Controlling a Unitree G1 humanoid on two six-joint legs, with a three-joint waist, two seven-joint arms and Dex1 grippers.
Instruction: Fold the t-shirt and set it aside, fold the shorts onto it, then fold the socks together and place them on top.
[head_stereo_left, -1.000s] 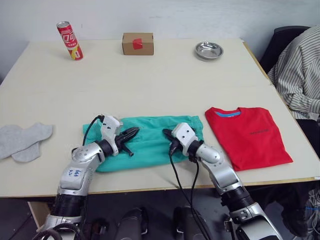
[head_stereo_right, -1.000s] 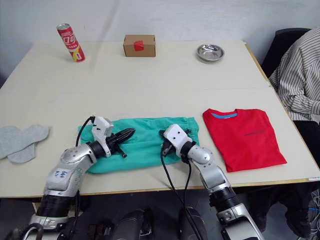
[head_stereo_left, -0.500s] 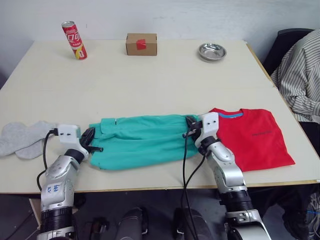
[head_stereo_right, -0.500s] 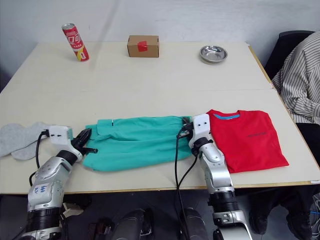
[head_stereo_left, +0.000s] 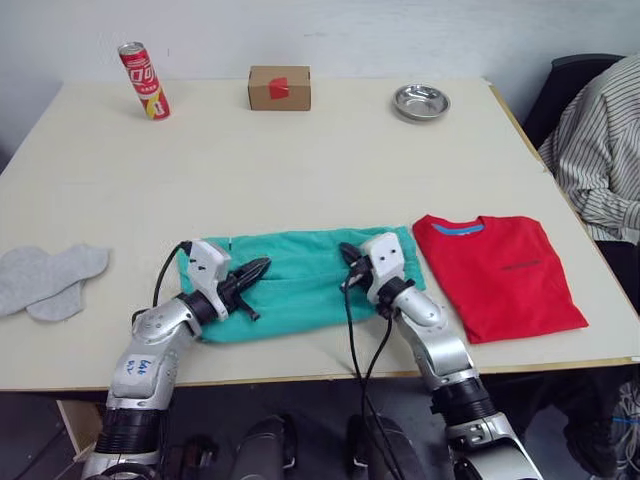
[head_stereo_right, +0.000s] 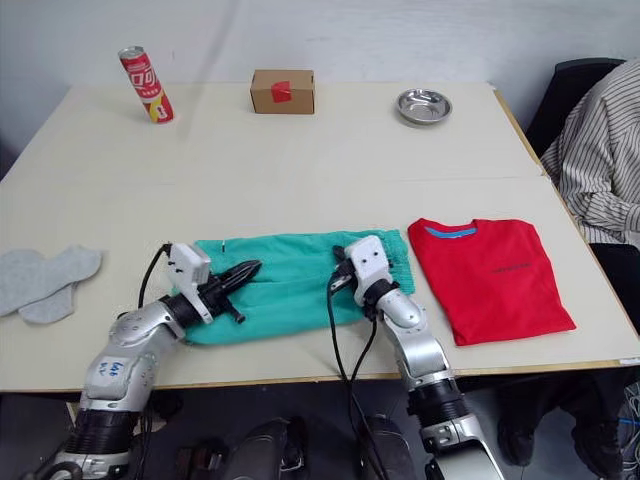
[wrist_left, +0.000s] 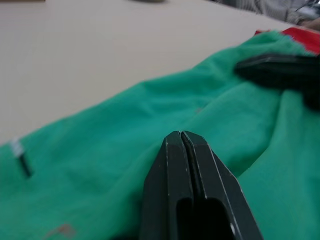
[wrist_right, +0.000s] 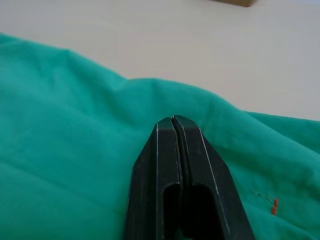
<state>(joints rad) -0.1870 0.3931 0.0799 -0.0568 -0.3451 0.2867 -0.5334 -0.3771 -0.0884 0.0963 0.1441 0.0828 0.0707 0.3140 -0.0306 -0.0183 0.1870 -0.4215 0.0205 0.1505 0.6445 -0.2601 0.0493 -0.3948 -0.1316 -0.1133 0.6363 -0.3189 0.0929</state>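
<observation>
On the bench (head_stereo_left: 300, 160) we see the socks (head_stereo_left: 50, 282) at the far left edge. Our left hand (head_stereo_left: 262, 266), fingers pressed together and holding nothing, rests over the shorts (head_stereo_left: 300, 285) near the front; our right hand (head_stereo_left: 345, 262), likewise closed and empty, rests there too. The folded t-shirt (head_stereo_left: 495, 272) lies just right

Landmark: shorts (head_stereo_left: 300, 280), near front edge of table (head_stereo_left: 300, 160). T-shirt (head_stereo_left: 500, 275) just right of shorts. Socks (head_stereo_left: 50, 282) well left of shorts, overlapping each other. Behind shorts, along far edge: can (head_stereo_left: 142, 80) far left, box (head_stereo_left: 279, 88) straight behind, bowl (head_stereo_left: 420, 102) behind-right.
</observation>
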